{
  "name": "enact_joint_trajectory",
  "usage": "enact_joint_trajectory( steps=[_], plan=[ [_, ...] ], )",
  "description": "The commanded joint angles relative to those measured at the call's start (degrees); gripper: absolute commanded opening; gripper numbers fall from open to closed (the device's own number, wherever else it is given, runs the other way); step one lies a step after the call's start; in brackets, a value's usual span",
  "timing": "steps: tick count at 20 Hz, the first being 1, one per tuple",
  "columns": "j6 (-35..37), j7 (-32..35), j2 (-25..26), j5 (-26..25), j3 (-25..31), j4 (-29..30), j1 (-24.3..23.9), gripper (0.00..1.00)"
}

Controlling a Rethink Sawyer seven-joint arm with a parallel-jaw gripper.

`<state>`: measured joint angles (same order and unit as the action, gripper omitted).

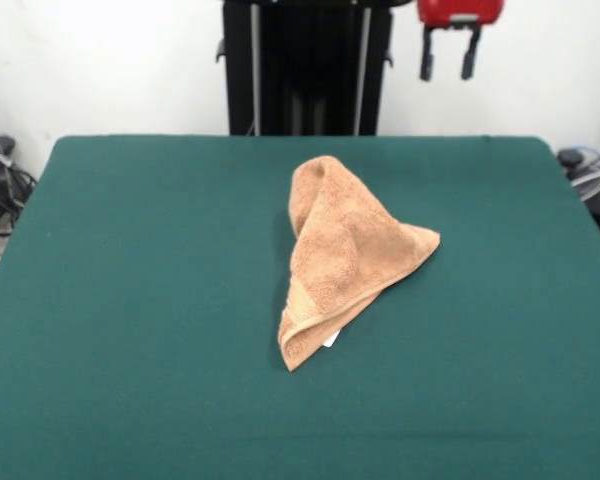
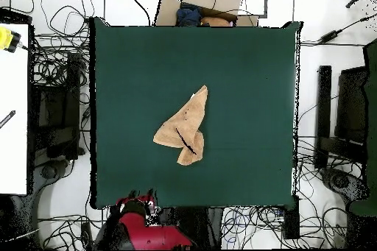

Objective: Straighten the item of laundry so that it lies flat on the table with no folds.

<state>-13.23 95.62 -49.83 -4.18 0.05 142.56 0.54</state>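
Note:
The tan terry towel (image 1: 345, 260) lies crumpled and folded over itself near the middle of the green table (image 1: 130, 300), bunched up at its far end and tapering to a point at the near end. Its small white label (image 1: 330, 340) peeks out at the near edge. In the overhead view the towel (image 2: 184, 126) is a folded, roughly triangular shape on the table (image 2: 250, 79). My gripper (image 1: 448, 62) hangs drawn back above the table's far right edge, well away from the towel, fingers apart and empty. It also shows in the overhead view (image 2: 138, 202) past the table's bottom edge.
The black pedestal (image 1: 305, 65) stands behind the table's far edge. Cables and equipment (image 2: 55, 115) lie around the table on the floor. Dark blue and orange-brown cloths show in an open cardboard box at the table's top edge in the overhead view.

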Motion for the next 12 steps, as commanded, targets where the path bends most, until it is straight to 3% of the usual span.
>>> enact_joint_trajectory(
  steps=[1,6,12],
  plan=[
    [-5.34,9.85,13.86,-5.36,8.47,-9.93,-7.49,1.00],
    [-0.70,6.80,15.71,-8.25,13.55,-16.15,-12.68,1.00],
    [5.68,6.80,8.91,-6.48,16.20,-16.03,-13.89,1.00]
  ],
)
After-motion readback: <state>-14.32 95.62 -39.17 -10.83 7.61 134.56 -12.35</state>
